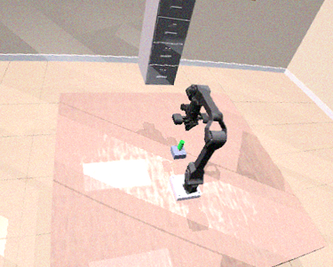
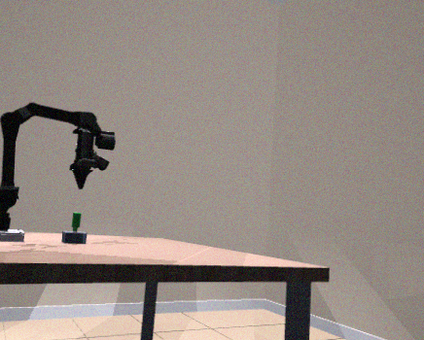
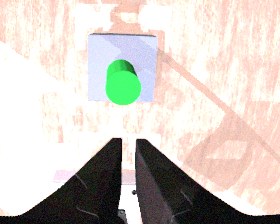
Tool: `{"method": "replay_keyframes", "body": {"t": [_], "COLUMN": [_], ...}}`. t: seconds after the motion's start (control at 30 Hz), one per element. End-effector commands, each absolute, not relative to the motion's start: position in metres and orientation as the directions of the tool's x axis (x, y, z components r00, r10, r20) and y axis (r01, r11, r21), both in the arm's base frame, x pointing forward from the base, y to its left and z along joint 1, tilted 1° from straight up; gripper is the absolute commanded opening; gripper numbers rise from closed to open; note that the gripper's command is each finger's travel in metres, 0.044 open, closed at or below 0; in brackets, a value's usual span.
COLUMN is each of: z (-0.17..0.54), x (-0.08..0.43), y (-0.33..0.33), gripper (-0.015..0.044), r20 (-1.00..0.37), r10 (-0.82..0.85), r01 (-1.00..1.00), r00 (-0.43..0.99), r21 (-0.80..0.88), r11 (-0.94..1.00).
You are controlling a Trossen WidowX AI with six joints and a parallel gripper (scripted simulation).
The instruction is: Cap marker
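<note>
Wrist view shows the pale blue holder block point(image 3: 121, 67) on the table point(image 3: 213, 66) ahead of and below the fingertips, with the green cap point(image 3: 123, 85) seated upright on the marker that stands in it. The gripper point(image 3: 128, 142) hangs well above the cap with its fingers nearly together, a narrow slit between them and nothing clamped. In the exterior view nothing stands between the fingertips and the cap, and a grey filing cabinet point(image 1: 167, 31) stands on the floor far behind the table.
</note>
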State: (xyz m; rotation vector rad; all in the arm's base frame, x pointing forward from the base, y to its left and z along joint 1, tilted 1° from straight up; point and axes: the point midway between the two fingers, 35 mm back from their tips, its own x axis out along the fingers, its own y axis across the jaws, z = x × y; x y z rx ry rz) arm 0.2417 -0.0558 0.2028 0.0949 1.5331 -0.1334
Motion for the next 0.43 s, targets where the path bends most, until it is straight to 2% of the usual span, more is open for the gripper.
{"method": "replay_keyframes", "body": {"t": [0.0,0.4], "z": [0.2068,0.2068], "x": [0.2412,0.2412], "y": [-0.0555,-0.0555], "gripper": [0.0105,0.0420], "r20": [-0.999,-0.999], "r10": [-0.027,-0.027], "r01": [0.149,0.149], "r00": [0.032,0.032], "r21": [-0.022,-0.022], "r11": [0.989,0.989]}}
